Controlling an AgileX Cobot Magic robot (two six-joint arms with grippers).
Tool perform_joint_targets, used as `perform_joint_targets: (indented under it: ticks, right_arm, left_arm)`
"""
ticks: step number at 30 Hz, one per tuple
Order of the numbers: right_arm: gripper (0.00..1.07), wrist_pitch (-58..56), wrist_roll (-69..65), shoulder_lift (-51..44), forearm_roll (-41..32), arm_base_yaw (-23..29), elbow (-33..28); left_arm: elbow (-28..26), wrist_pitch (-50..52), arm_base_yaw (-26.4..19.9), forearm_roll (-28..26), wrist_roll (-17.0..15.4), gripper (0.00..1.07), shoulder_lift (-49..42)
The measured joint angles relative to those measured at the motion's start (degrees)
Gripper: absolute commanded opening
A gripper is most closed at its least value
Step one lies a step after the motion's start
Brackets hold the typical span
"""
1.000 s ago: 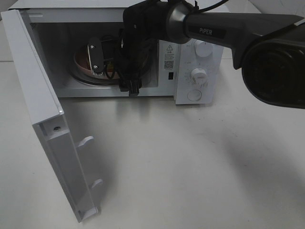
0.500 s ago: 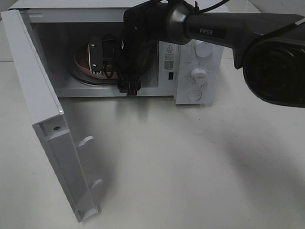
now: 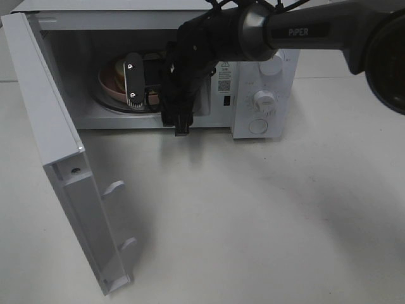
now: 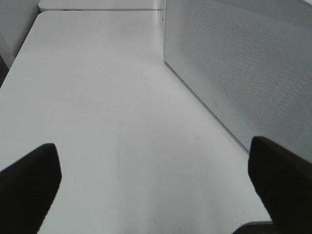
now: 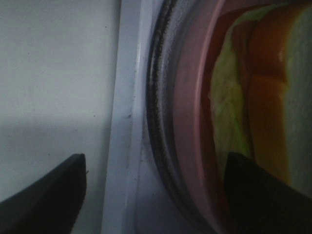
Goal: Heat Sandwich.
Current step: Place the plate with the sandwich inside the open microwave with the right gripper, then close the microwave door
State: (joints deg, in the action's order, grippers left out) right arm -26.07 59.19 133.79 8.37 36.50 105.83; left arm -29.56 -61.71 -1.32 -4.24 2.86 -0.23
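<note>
Exterior high view shows a white microwave oven (image 3: pixel 245 95) at the back of the white table (image 3: pixel 253 209), with its white door (image 3: pixel 57 145) swung fully open and standing out over the table on the left. The dark right arm (image 3: pixel 304 31) reaches across the control side into the oven's opening. Its wrist and black cables cover the right half of the cavity and hide most of what is inside. Only a part of the round pink plate (image 3: pixel 109 85) shows there, lying on the glass turntable (image 3: pixel 114 106).

From the right wrist view, the sandwich of white bread with tan crust and pale green-yellow filling (image 5: pixel 263 97) lies on this plate, inside the oven. The right end effector (image 5: pixel 156 161) has its two fingers far apart. The plate's rim and the turntable's edge lie between them, and nothing is gripped.

The left end effector (image 4: pixel 153 161) is wide open and holds nothing. It hangs over bare table, beside the oven's perforated white side wall (image 4: pixel 243 58).
</note>
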Motion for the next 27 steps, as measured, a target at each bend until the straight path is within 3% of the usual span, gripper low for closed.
perform_joint_targets:
  ticks: [13,27]
  right_arm:
    - [0.76,15.7,0.0,-13.3,0.4,0.0,-23.3]
    - [0.76,17.6,-3.8,-23.8,0.4,0.0,-37.4]
  left_arm:
    - [0.0,0.0,0.0,0.0,0.0,1.0,0.0]
    - [0.0,0.0,0.0,0.0,0.0,1.0,0.0]
